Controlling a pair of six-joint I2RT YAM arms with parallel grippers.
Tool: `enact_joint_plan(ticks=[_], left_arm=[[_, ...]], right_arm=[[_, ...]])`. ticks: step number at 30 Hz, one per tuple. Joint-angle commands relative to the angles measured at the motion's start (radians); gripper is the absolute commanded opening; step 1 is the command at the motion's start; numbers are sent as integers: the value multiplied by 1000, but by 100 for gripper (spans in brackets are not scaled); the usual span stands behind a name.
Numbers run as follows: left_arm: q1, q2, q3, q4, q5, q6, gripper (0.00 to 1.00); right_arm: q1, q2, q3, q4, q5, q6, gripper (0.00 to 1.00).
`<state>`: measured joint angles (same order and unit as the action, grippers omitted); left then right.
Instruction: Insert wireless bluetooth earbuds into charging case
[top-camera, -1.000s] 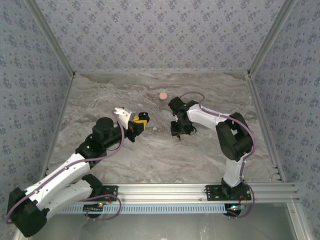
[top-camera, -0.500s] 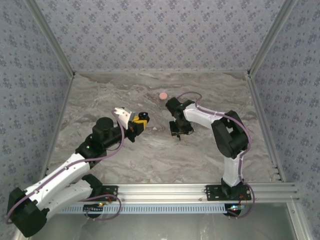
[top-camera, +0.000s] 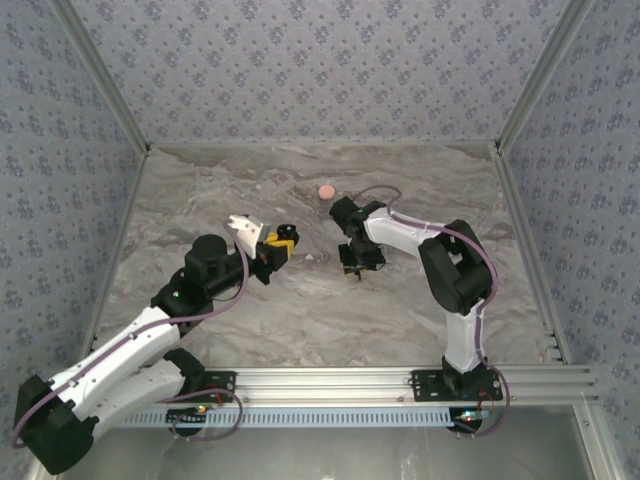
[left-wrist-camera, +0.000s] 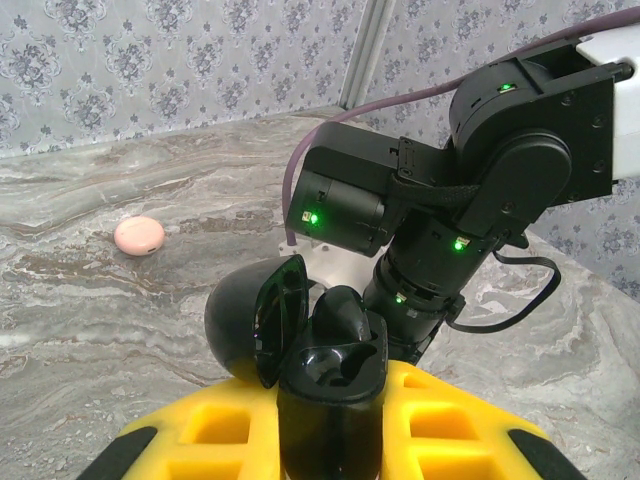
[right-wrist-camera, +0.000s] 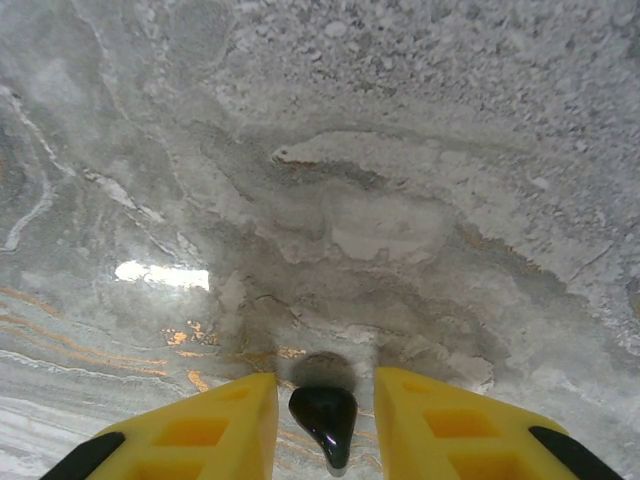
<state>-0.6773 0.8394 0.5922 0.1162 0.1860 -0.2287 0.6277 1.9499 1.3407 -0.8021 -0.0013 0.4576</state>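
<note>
My left gripper (top-camera: 280, 245) (left-wrist-camera: 330, 410) is shut on the black charging case (left-wrist-camera: 330, 385), held upright above the table with its lid (left-wrist-camera: 250, 320) swung open to the left. One black earbud (left-wrist-camera: 345, 312) sits in the far socket; the near socket (left-wrist-camera: 335, 370) is hollow. My right gripper (top-camera: 352, 262) (right-wrist-camera: 325, 395) points down at the table, open. Its yellow fingers (right-wrist-camera: 215, 425) stand on either side of a second small black earbud (right-wrist-camera: 323, 412) lying on the marble, with gaps on both sides.
A small round pink piece (top-camera: 326, 190) (left-wrist-camera: 139, 235) lies on the marble table (top-camera: 300, 310) behind the grippers. In the left wrist view the right arm's black wrist (left-wrist-camera: 440, 210) is just beyond the case. Aluminium rails (top-camera: 520, 230) and patterned walls close in the table.
The right arm has shifted slightly left, its elbow folding in, with the gripper staying low over the table. The left arm and the case have not moved.
</note>
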Motion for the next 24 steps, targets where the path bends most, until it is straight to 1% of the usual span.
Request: enact_joint_plan(ticks=[1,15,24], left_arm=[[-6,-8,33,39,-2,-5,18],[-5,-11,32,39,-1,-6,18],[-5,-13,31,37,0,-6,18]], right_arm=[[9,20,28,-38,27,26,31],[19,44,23,-37,27,30,29],[24,60,18,-35,42,29,24]])
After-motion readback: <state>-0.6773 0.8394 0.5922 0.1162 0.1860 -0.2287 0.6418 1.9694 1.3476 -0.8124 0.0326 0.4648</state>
